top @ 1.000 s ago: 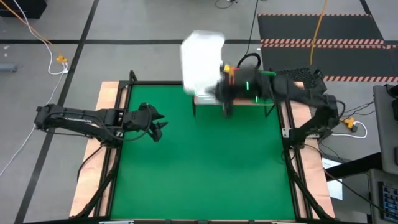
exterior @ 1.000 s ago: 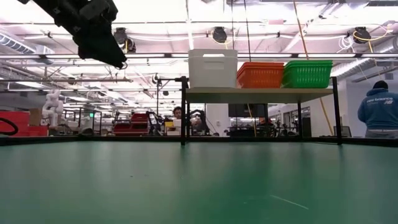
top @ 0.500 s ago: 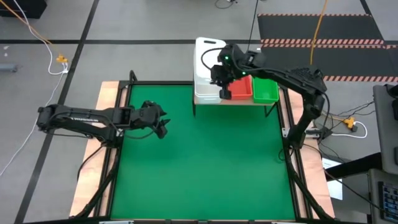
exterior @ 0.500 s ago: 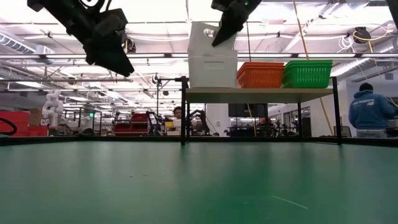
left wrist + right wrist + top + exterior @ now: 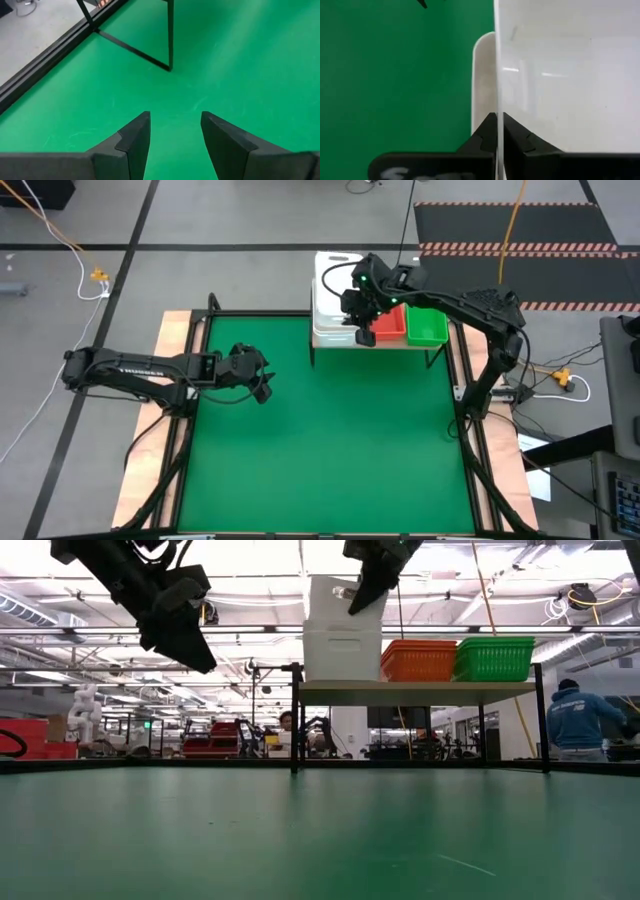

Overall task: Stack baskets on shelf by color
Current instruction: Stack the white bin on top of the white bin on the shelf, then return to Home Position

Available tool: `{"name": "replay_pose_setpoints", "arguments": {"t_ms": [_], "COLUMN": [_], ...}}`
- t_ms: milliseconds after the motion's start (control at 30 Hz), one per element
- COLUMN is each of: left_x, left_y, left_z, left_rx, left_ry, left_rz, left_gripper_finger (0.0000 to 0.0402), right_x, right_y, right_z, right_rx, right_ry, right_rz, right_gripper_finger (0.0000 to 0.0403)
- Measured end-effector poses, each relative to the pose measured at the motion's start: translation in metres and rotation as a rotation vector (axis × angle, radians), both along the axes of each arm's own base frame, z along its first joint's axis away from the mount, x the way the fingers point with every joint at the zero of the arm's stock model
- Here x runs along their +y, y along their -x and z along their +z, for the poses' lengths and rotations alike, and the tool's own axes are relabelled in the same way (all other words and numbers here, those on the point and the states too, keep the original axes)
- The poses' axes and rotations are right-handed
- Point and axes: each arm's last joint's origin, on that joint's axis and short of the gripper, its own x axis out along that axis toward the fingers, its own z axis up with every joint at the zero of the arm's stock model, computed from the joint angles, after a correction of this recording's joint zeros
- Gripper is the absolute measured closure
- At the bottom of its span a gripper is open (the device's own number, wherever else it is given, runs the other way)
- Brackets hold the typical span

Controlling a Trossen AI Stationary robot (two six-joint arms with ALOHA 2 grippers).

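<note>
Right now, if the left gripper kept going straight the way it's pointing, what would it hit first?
Probably the green table surface, short of the shelf's thin black metal leg. The open left gripper points down at bare green; depth is hard to judge.

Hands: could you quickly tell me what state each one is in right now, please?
Left hand: open, holding nothing, above the green table.
Right hand: shut on the wall of the top white basket over the shelf.

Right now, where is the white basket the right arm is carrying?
The white basket is in the right tool, shut on its wall, above the white stack at the shelf's left end.
</note>
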Motion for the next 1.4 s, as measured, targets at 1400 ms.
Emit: {"name": "replay_pose_setpoints", "arguments": {"t_ms": [1400], "left_x": [-0.027], "left_y": [0.002], "left_z": [0.007], "left_rx": [-0.058], "left_ry": [-0.094], "left_rz": [-0.015], "left_gripper_finger": [0.0222], "right_x": [0.071], "right_y": [0.054], "right_z": [0.058], "right_rx": [-0.388], "right_ry": [0.031], "right_rz": [-0.081], "right_gripper_finger": [0.0305]}}
